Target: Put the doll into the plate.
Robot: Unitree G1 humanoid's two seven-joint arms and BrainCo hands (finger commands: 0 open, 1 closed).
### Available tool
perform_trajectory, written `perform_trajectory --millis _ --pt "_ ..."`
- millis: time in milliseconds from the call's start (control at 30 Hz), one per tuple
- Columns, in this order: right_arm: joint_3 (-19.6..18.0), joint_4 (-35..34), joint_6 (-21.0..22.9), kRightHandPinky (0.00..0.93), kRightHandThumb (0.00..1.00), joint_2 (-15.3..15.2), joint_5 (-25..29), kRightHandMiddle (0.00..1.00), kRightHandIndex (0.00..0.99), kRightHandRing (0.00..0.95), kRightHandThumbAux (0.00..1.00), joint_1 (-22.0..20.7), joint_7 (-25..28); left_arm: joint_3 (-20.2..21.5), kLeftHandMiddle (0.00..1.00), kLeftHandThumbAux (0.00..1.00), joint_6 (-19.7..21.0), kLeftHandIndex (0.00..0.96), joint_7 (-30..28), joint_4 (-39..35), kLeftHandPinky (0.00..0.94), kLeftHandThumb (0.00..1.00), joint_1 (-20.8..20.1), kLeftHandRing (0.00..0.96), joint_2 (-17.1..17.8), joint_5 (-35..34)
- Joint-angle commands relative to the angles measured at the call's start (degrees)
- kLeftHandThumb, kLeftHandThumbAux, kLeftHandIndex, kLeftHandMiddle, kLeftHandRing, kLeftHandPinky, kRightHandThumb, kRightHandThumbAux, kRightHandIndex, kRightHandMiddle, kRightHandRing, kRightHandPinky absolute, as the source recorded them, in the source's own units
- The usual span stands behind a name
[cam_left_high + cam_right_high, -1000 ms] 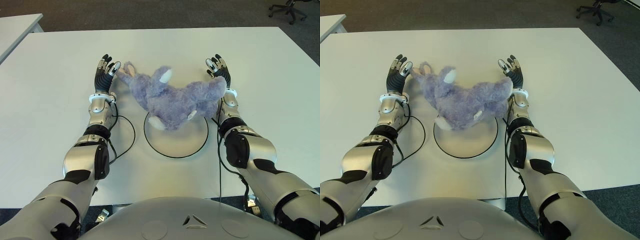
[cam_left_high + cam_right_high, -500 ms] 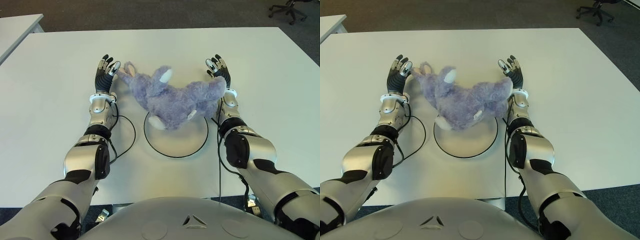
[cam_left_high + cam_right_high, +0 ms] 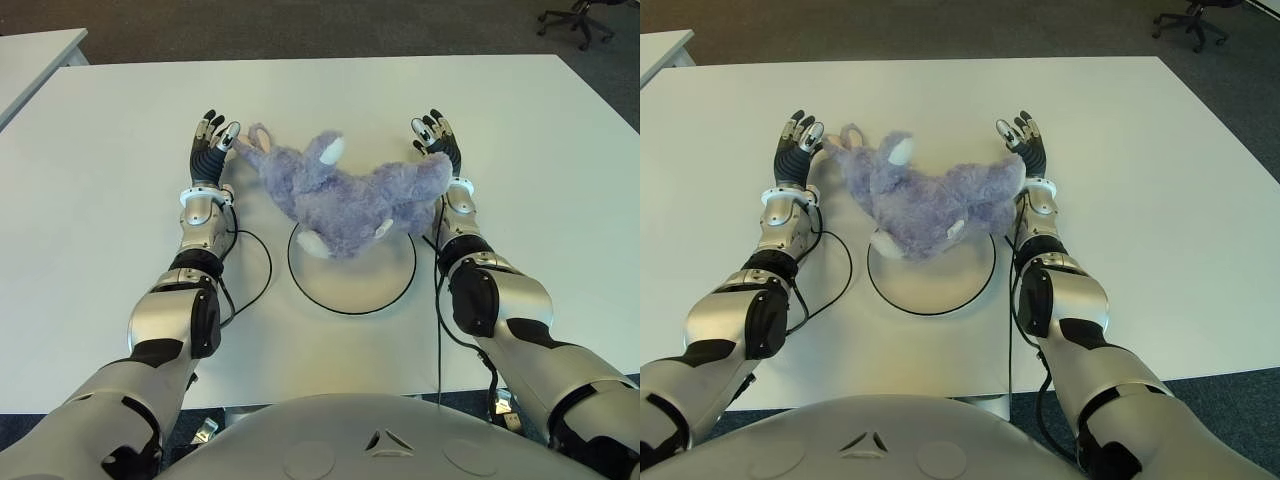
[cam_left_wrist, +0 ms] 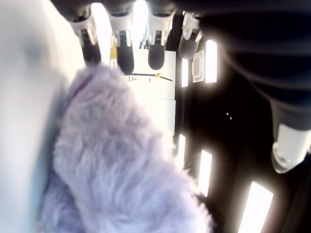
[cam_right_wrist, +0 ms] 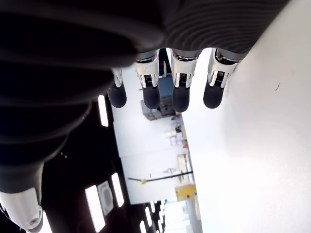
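White table [image 3: 520,150], doll [image 3: 345,195] between left hand [image 3: 210,150], right hand [image 3: 437,140]

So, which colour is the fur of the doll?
The doll has lavender-purple fur with small white patches; the left eye view shows it best.

A purple plush doll [image 3: 345,197] sprawls across the white bench [image 3: 90,220], its lower part overlapping the far rim of a flat white plate [image 3: 352,285] with a dark edge, while its ears and head lie beyond the plate on the bench. The left hand [image 3: 209,148] shows just left of the doll's long ear, fingers [image 3: 207,124] spread and holding nothing. The right hand [image 3: 438,140] shows at the doll's right end, its fingers likewise extended. An office chair [image 3: 577,14] stands on the floor past the bench's far right corner.
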Motion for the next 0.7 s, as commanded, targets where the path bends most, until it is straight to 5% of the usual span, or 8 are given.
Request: perform_trajectory --millis 33,700 --pt "-0.4 2.4 2.0 0.104 0.083 1.4 0.8 0.091 0.042 0.087 0.612 4.3 -0.4 -0.7 0.116 0.502 4.1 0.000 1.1 3.8 0.085 0.000 4.4 0.126 -1.7 1.1" --pt "-0.7 2.4 1.9 0.112 0.082 1.5 0.9 0.096 0.046 0.093 0.613 4.4 -0.4 -0.8 0.116 0.496 5.4 0.000 1.4 4.7 0.063 0.000 4.5 0.109 -1.8 2.0"
